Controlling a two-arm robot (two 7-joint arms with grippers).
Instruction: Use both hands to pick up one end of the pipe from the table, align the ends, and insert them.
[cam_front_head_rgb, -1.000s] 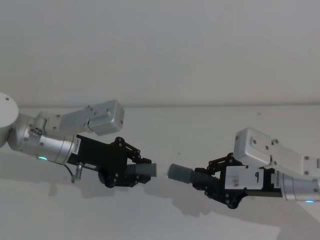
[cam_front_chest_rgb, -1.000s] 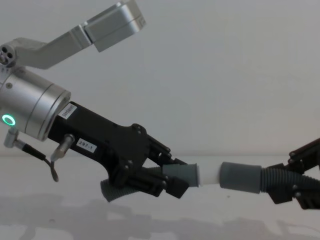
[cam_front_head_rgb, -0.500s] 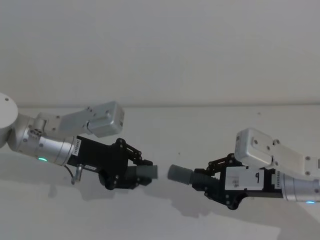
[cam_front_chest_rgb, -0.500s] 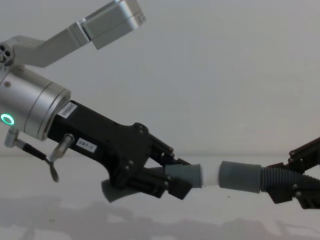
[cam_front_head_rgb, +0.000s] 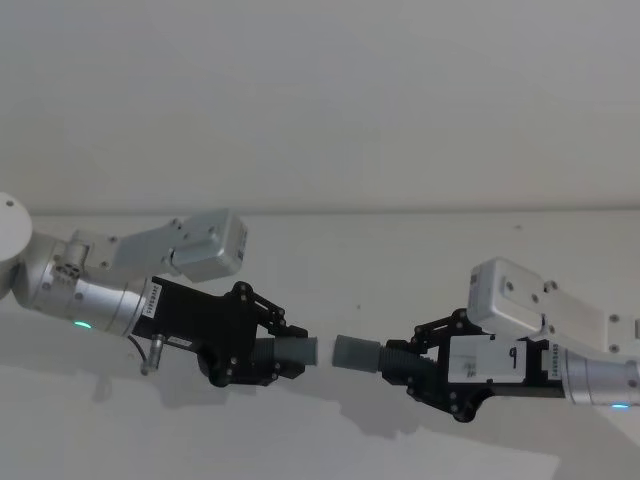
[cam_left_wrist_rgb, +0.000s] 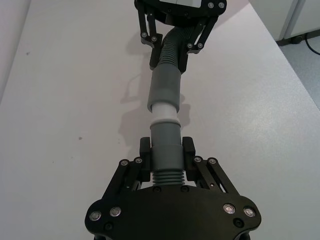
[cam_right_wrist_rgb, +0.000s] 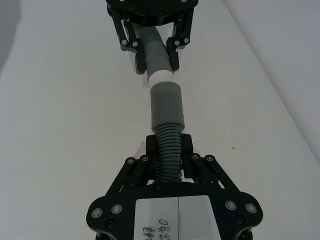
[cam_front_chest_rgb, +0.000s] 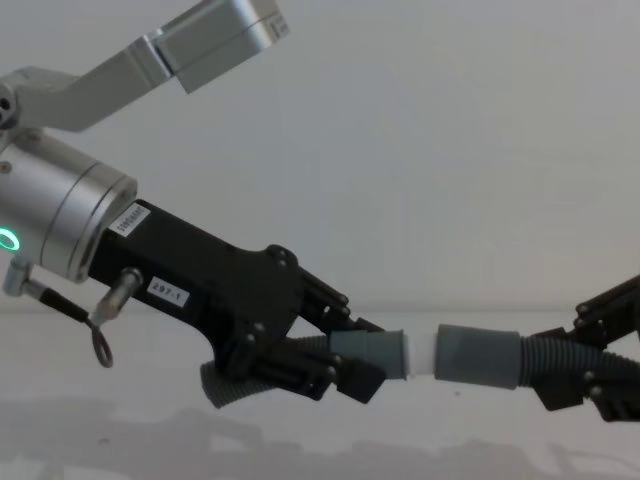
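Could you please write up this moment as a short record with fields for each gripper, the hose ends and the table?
left gripper: shut on the white-tipped cuff, held above the table
right gripper: shut on the ribbed hose just behind the socket cuff
ends: facing each other in line, white tip at the socket mouth, not seated
table: white

Light was soft, even and fairly dim in the head and chest views, leaving the white tabletop (cam_front_head_rgb: 330, 250) greyish. Faint, diffuse shadows lay under both arms. The wrist views were brighter, with a soft shadow beside the hose (cam_left_wrist_rgb: 165, 85). The nearest end effector bodies looked slightly soft.
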